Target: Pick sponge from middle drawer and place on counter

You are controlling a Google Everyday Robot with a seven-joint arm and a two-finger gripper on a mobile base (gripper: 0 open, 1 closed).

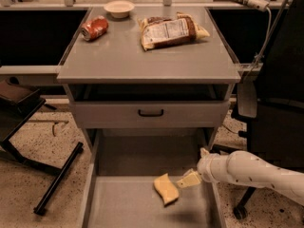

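The pale-yellow sponge (166,189) lies on the floor of the open middle drawer (123,208), right of its centre. My gripper (191,172) comes in from the right on a white arm, low over the drawer. It is open and empty, and one finger (188,179) nearly touches the sponge's right edge. The grey counter (142,56) is the cabinet top above.
On the counter are a snack bag (171,30), a red can (95,27) lying on its side and a small bowl (119,7). A shut drawer front with a black handle (151,112) sits above the open drawer. A black chair (275,118) stands to the right and a dark chair base (57,179) to the left.
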